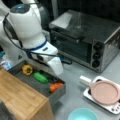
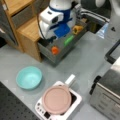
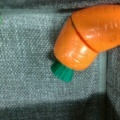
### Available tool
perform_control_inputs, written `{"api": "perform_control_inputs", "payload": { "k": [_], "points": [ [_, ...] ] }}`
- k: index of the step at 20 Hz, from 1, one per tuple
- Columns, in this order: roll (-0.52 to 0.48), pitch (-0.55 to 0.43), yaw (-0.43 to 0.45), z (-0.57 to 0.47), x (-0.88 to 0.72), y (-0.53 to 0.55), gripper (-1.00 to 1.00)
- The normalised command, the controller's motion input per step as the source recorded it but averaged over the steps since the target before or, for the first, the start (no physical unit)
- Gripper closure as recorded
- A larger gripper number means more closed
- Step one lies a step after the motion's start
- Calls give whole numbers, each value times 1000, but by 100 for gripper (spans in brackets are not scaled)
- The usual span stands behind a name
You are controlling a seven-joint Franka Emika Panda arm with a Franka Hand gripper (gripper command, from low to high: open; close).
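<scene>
1. In a front view, the pincer (image 1: 56, 75) hangs low inside the open grey fabric-lined drawer (image 1: 30, 81); the orange plastic toy carrot with a green stub (image 1: 55, 86) lies just below it, the green toy vegetable (image 1: 40, 77) just beside it, and the yellow toy pepper (image 1: 27, 69) farther off.
2. In a front view, the pincer (image 2: 51, 40) hovers just above the carrot (image 2: 54, 50); whether it is released or clenched cannot be told.
3. In the wrist view, the carrot (image 3: 87, 37) lies on the drawer's lining (image 3: 27, 57), directly beneath the pincer, whose fingers are out of sight.

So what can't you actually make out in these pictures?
- Gripper: fingertips hard to make out below the arm's white wrist in both front views; absent from the wrist view.
- Carrot: cut off by the wrist view's top and right edges.
- Oven knob markings: blurred in a front view.
</scene>
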Motion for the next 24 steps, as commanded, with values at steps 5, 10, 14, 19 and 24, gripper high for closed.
{"api": "perform_control_inputs", "payload": {
  "k": [5,10,14,19,24],
  "points": [
    [-86,-7,-215,35,-214,116,-100],
    [-93,51,-242,39,-246,180,-100],
    [-119,71,-209,25,-231,227,-100],
    [-55,50,-383,12,-195,233,-100],
    [-94,-34,-362,-18,-142,182,-100]
  ]
}}
